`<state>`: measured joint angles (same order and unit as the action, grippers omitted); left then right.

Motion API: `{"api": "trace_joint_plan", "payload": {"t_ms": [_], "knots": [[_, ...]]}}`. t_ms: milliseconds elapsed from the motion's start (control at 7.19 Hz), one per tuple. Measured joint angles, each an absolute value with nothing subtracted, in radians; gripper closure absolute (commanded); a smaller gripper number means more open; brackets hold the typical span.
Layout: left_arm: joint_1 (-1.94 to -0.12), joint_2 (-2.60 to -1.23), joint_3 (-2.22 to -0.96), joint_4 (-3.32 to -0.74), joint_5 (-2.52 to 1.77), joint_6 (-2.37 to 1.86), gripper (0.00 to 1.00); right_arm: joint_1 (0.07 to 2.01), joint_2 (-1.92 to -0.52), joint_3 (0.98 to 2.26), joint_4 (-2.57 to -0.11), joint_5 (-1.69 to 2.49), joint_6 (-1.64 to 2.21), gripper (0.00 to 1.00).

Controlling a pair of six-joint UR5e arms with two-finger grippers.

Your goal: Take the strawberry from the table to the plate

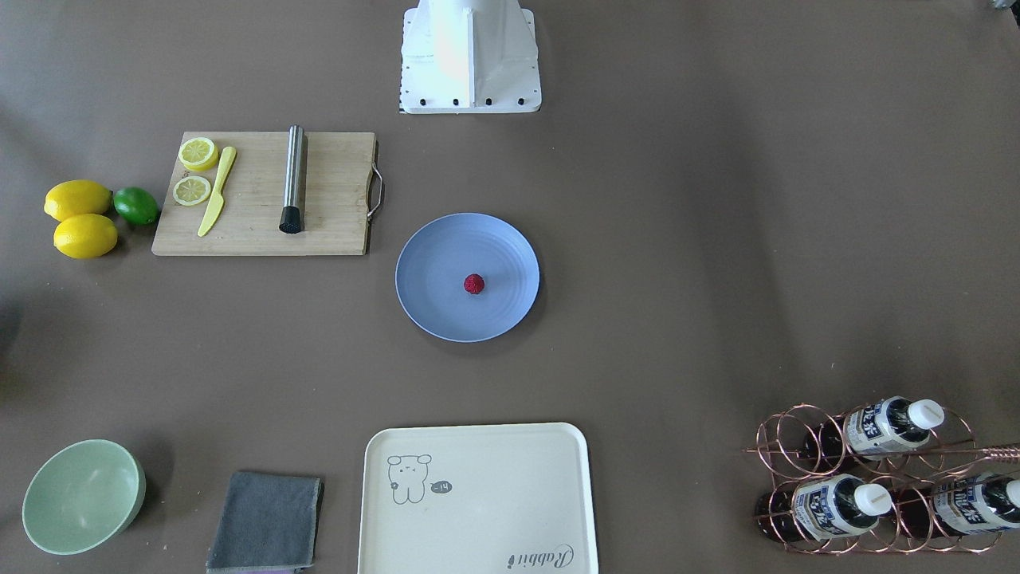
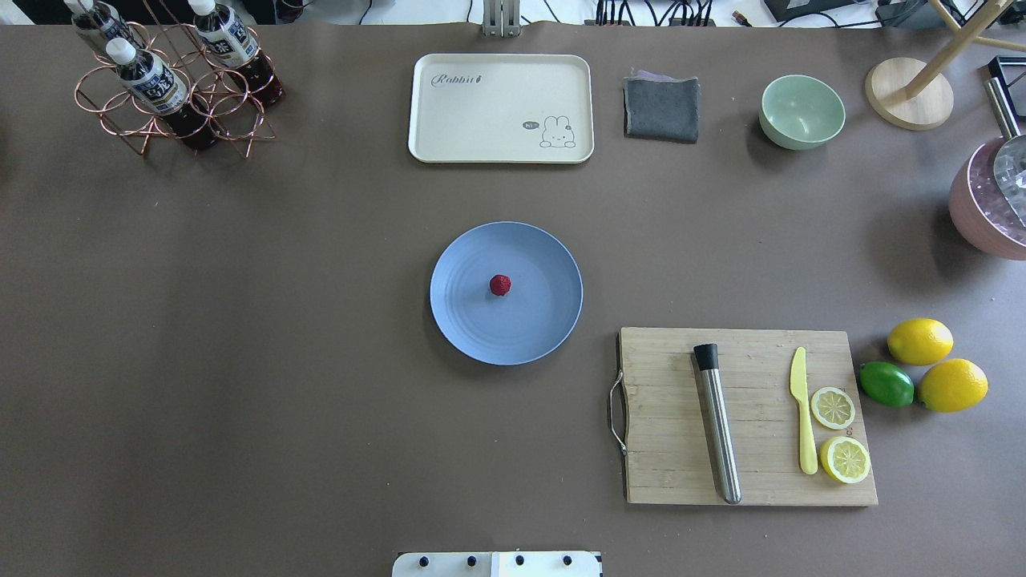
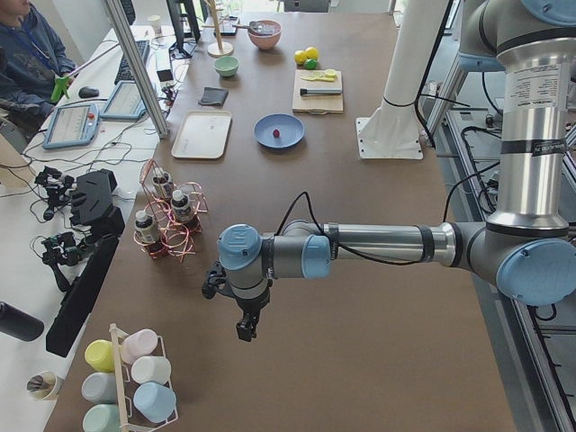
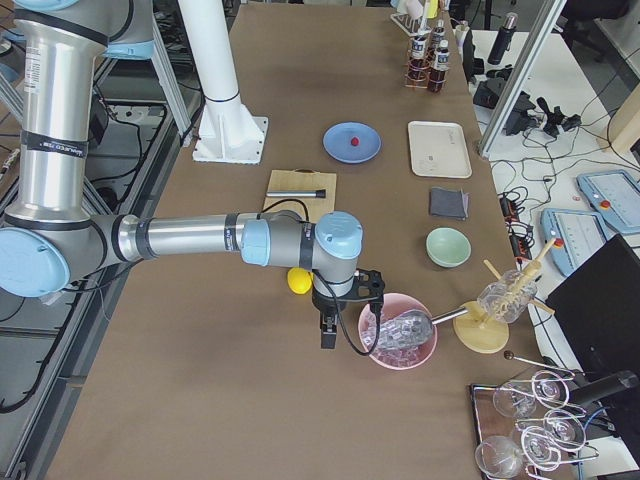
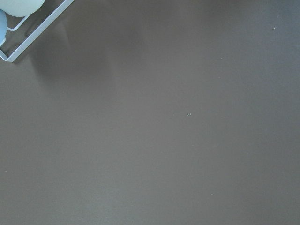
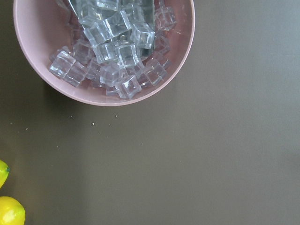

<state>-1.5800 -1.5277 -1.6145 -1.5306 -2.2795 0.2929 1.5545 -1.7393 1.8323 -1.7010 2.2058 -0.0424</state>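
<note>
The small dark-red strawberry lies near the middle of the round blue-grey plate, which rests on the grey-brown table. Neither gripper shows in the overhead or front-facing views. My left gripper hangs over bare table at the left end, far from the plate. My right gripper hangs at the right end beside a pink bowl. I cannot tell whether either is open or shut.
A cutting board carries a steel muddler, a yellow knife and lemon slices. Lemons and a lime lie beside it. A cream tray, grey cloth, green bowl, bottle rack and pink ice bowl stand around.
</note>
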Motion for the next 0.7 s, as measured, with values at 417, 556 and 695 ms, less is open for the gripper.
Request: {"api": "trace_joint_plan", "payload": {"t_ms": [417, 556, 695], "knots": [[-1.579, -1.533, -1.623, -1.531, -2.279, 0.288, 0.00, 1.555, -1.742, 1.832, -1.701, 2.208, -0.042, 0.00], [-1.580, -1.533, -1.624, -1.531, -2.279, 0.288, 0.00, 1.555, -1.743, 1.830, -1.701, 2.209, -0.042, 0.00], [-1.580, -1.531, -1.625, -1.531, -2.279, 0.288, 0.00, 1.555, -1.743, 1.828, -1.701, 2.210, -0.043, 0.00]]}}
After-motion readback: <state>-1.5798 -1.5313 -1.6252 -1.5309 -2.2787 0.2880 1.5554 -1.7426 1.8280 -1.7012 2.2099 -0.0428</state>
